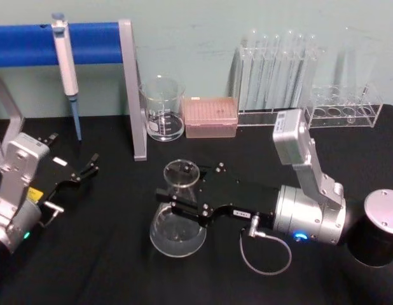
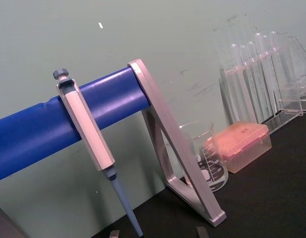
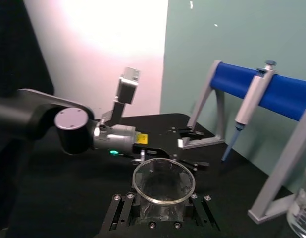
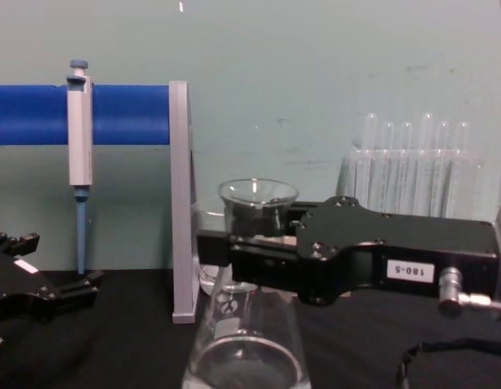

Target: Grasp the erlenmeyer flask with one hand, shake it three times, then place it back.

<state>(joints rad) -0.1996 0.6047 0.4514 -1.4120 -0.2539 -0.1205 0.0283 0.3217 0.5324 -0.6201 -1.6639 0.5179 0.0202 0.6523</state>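
Black table (image 1: 107, 267) carries beaker (image 1: 163, 108), pink box (image 1: 210, 116), test-tube rack (image 1: 273, 116), pipette stand (image 1: 134, 89).

- Erlenmeyer flask (image 1: 177, 236): clear glass cone, flared rim, a little clear liquid inside; upright, in front of the beaker (image 1: 162, 109), possibly lifted.
- Right gripper (image 1: 184, 190): black, blocky; clamped on the flask neck, front-right of the beaker.

The erlenmeyer flask (image 1: 177, 236) is clear, shiny glass. The right hand (image 1: 184, 196) looks like dull black plastic, with a shiny silver metal plug (image 1: 252, 232). The counter (image 1: 107, 254) wears a dull black cloth. The blue bar (image 1: 25, 44) is smooth and glossy. The beaker (image 1: 163, 108) is clear glass, and the pink box (image 1: 211, 117) is see-through plastic.
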